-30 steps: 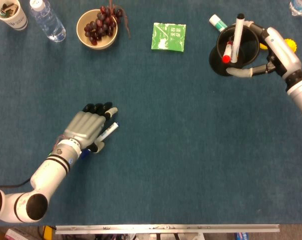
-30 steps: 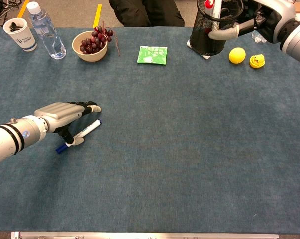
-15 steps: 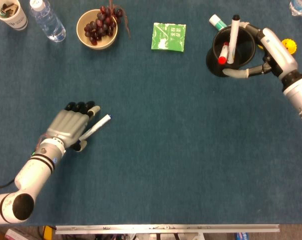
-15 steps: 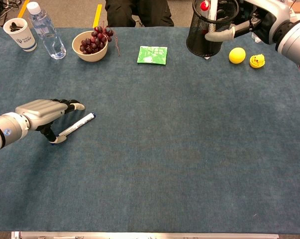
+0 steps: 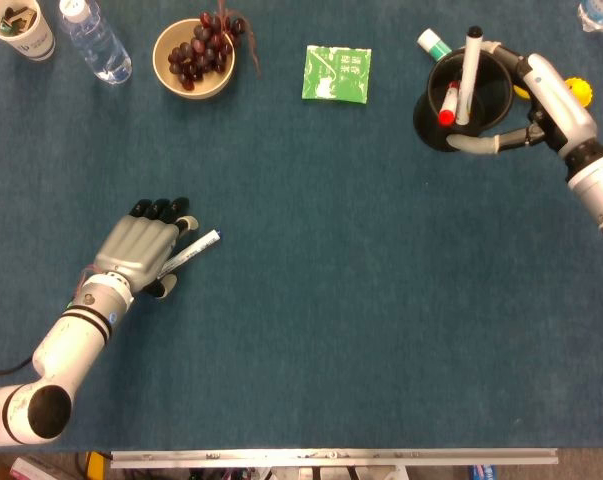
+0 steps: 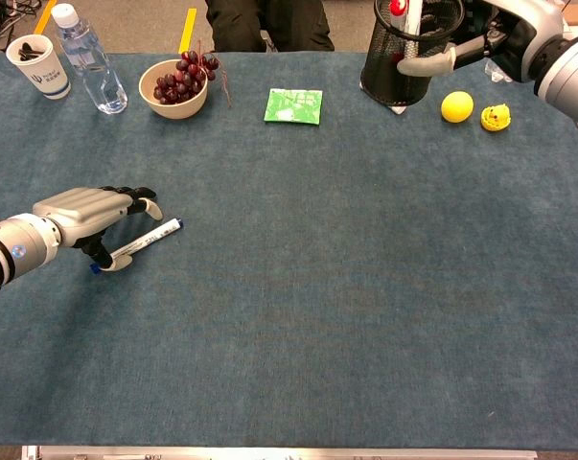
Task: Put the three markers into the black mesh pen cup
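A white marker with a blue cap [image 5: 191, 251] [image 6: 141, 244] lies low over the blue table at the left. My left hand [image 5: 141, 247] [image 6: 89, 215] is open around it, the thumb touching it, its tip pointing right. At the far right the black mesh pen cup [image 5: 468, 112] [image 6: 396, 69] is held above the table, gripped by my right hand [image 5: 526, 108] [image 6: 499, 34], the thumb wrapped across its near side. Inside the cup stand a red-capped marker [image 5: 448, 103] and a black-capped white marker [image 5: 469, 72].
A bowl of grapes [image 5: 193, 57], a water bottle [image 5: 96, 40] and a paper cup [image 5: 21, 28] line the far left edge. A green packet [image 5: 336, 74] lies at the far middle. A yellow ball [image 6: 456, 105] and a yellow duck [image 6: 496, 117] sit beside the pen cup. A white and green tube [image 5: 433, 43] lies behind it.
My left hand has shifted the blue-capped marker slightly leftward on the table. The pen cup in my right hand has shifted slightly.
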`<state>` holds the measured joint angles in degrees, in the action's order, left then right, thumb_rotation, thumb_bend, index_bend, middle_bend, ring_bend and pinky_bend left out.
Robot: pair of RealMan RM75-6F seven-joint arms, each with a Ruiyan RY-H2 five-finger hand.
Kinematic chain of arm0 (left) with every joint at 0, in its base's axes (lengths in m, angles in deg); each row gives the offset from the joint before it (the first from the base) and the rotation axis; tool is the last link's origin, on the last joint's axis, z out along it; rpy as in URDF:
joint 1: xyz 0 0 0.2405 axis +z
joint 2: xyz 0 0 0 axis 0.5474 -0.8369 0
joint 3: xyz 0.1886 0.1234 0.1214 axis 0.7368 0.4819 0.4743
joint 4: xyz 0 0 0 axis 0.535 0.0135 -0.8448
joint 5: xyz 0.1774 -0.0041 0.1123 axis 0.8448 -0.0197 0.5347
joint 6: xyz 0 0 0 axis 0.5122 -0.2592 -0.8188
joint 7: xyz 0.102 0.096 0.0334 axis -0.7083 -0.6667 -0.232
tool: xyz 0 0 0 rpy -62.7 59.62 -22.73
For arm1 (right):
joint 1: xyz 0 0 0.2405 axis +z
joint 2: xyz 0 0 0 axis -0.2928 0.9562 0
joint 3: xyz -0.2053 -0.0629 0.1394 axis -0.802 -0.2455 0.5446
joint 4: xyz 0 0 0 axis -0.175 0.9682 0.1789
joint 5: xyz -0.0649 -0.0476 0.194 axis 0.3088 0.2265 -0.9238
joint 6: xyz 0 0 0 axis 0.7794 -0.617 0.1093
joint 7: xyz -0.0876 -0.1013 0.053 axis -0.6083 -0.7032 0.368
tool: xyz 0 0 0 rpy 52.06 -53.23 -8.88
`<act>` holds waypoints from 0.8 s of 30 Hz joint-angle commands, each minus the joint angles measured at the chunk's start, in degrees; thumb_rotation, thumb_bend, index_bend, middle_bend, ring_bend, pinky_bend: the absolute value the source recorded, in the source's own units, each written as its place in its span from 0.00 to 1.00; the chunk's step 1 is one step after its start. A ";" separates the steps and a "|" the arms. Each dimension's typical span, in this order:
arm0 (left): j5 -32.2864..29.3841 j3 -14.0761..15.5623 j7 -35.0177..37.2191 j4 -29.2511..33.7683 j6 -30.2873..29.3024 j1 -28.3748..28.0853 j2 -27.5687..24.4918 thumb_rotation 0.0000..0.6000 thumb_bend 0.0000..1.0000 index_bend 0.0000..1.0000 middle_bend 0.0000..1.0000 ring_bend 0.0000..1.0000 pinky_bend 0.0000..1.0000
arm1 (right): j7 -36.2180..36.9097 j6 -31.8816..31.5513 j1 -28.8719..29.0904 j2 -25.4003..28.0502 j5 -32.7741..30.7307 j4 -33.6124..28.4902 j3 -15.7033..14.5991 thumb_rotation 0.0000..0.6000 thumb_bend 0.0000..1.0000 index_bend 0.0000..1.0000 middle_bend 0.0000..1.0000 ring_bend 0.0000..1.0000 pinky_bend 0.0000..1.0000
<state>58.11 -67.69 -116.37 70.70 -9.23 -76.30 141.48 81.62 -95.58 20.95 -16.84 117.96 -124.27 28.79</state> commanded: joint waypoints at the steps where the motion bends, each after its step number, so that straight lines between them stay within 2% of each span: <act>1: 0.19 -0.13 0.03 -0.28 0.07 0.09 0.31 1.00 0.35 0.28 0.00 0.00 0.05 | -0.01 -0.04 -0.05 0.01 -0.05 0.05 0.03 1.00 0.36 0.54 0.45 0.34 0.29; 15: 2.39 -0.40 0.77 -0.60 -0.46 1.20 0.54 1.00 0.35 0.47 0.00 0.00 0.05 | 0.13 0.01 -0.08 -0.22 -0.25 0.30 0.28 1.00 0.36 0.54 0.45 0.34 0.29; 24: 4.78 -0.75 1.73 0.21 -0.95 2.05 0.30 1.00 0.35 0.50 0.00 0.00 0.05 | 0.28 0.07 -0.08 -0.33 -0.25 0.42 0.38 1.00 0.36 0.54 0.45 0.34 0.29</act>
<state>62.84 -68.42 -114.69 70.84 -10.16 -74.31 141.81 81.90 -95.51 20.87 -17.17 117.71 -123.85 29.17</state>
